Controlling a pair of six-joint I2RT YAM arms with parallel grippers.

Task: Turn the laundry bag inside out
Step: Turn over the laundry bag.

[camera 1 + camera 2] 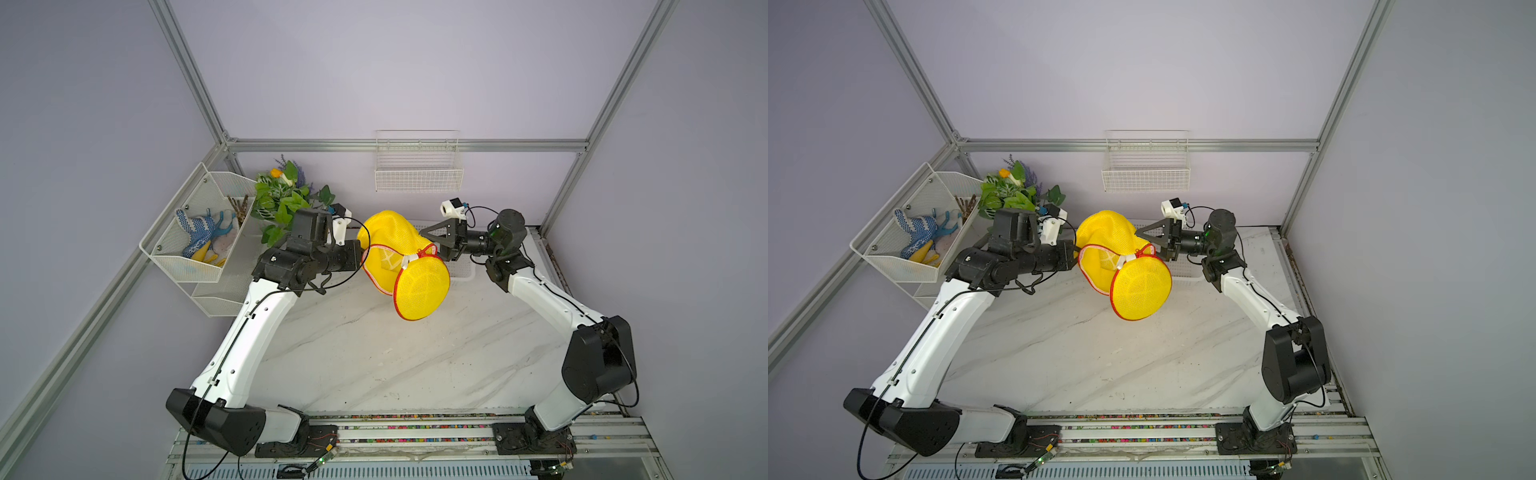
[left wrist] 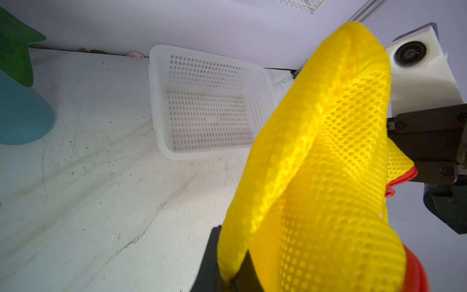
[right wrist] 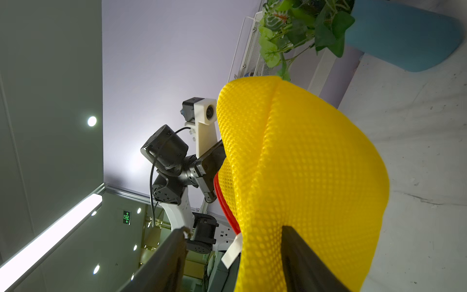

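The laundry bag (image 1: 388,232) (image 1: 1104,230) is yellow mesh and hangs in the air between both arms, above the back of the marble table. Its red-zippered mouth faces forward, and a round flap (image 1: 422,286) with a white tab (image 1: 405,262) hangs down. My left gripper (image 1: 360,250) (image 1: 1076,249) is at the bag's left end. In the left wrist view it (image 2: 231,273) is shut on a fold of mesh (image 2: 328,151). My right gripper (image 1: 430,243) (image 1: 1150,245) (image 3: 233,228) stands open at the right end. One of its fingers (image 3: 303,257) lies against the mesh (image 3: 303,164), and the other is in free air.
A white perforated plastic basket (image 2: 209,113) (image 1: 1183,270) lies on the table below and behind the bag. A wire rack (image 1: 199,266) with gloves in it hangs on the left wall. A plant (image 1: 282,195) stands in a blue vase (image 2: 22,113). A wire basket (image 1: 417,166) hangs on the back wall.
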